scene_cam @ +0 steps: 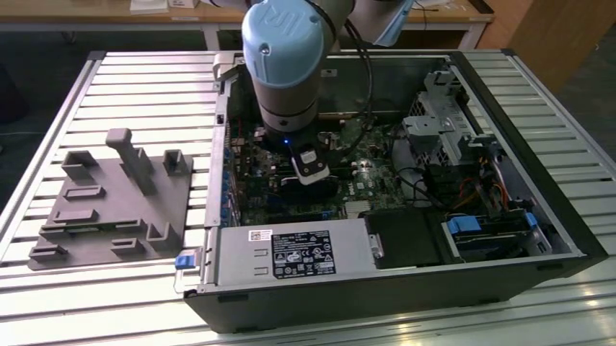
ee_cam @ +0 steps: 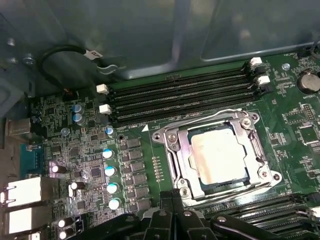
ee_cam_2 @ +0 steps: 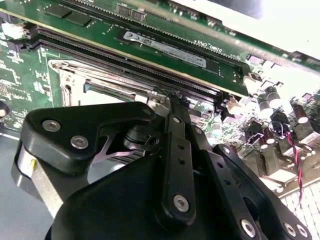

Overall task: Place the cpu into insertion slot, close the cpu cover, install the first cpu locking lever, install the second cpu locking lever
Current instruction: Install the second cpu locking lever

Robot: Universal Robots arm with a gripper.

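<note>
Cpu (ee_cam: 216, 152) already seated in insertion slot (ee_cam: 186, 184), cpu cover (ee_cam: 176, 150) lying closed around it, just ahead of gripper (ee_cam: 172, 220). Levers apparently along the frame edges; latching impossible to confirm. Finger state: closed, empty. Motherboard (ee_cam: 90, 160) all round.

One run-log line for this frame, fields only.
cpu: seated in insertion slot | cpu cover: closed over it | gripper: low at socket edge, fingers closed, empty
</note>
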